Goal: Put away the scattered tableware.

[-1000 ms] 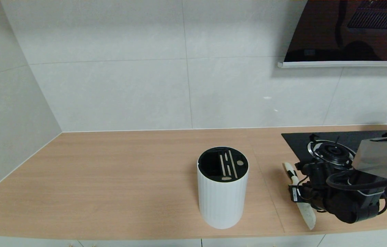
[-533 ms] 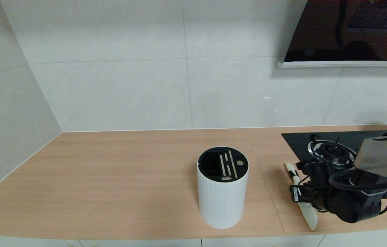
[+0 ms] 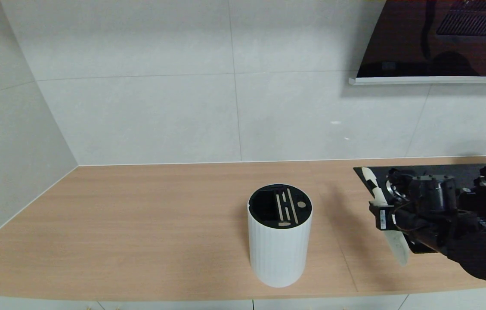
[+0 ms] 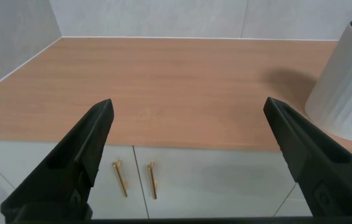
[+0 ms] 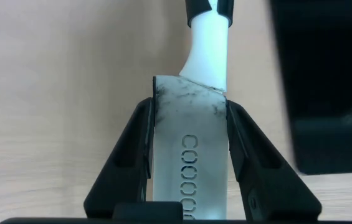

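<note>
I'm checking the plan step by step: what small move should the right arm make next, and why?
Probably carry the knife leftward to above the white holder: the right claw is shut on its blade, and the holder's top slots stand apart to the left, unfilled.

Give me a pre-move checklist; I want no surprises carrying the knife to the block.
1. Grip: ok, right tool shut on the knife, at the blade near the handle.
2. Knife off the countertop: ok.
3. Knife block upright, top slots free: ok.
4. Countertop between knife and block bare: ok.
5. Left tool out of the way: ok, open by the counter's front edge.
6. Blade lined up over a slot: not ok, it hangs tilted, right of the block.
</note>
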